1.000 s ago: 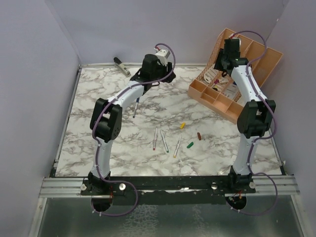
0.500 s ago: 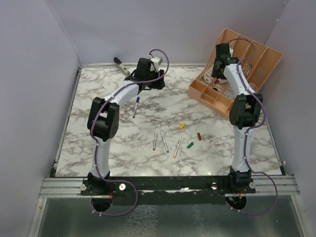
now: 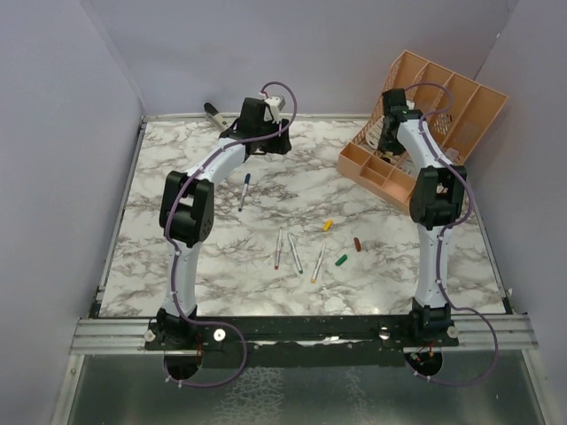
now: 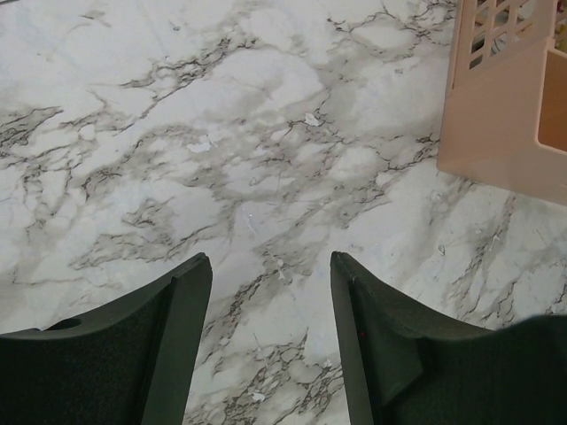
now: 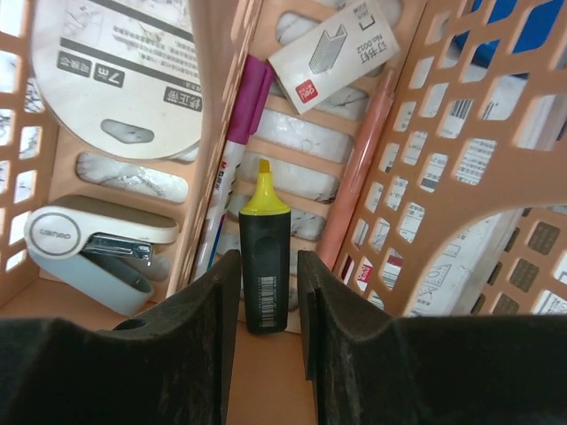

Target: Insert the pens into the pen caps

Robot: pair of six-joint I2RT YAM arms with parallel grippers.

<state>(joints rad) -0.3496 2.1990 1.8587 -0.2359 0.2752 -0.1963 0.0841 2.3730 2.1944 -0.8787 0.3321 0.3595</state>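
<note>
Both arms sit lower than a second ago. Left pincer (image 4: 270,266): open, empty, above bare marble. Right pincer (image 5: 267,257): open inside the orange organizer (image 3: 454,96), fingers flanking a yellow-tipped highlighter (image 5: 264,283). A blue-tipped pen (image 3: 244,190) lies left of centre. Three pens (image 3: 295,252) and loose caps (image 3: 341,260) lie toward the near edge.

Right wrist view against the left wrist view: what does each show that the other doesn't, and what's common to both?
Only the right wrist: the inside of the orange organizer, with a yellow-tipped black highlighter standing between the fingers of the right gripper (grip unclear), a white stapler and a small white box.
Only the left wrist: bare marble tabletop under the open left gripper, with the organizer seen from outside.
Both: the organizer and each camera's own dark fingers.
</note>
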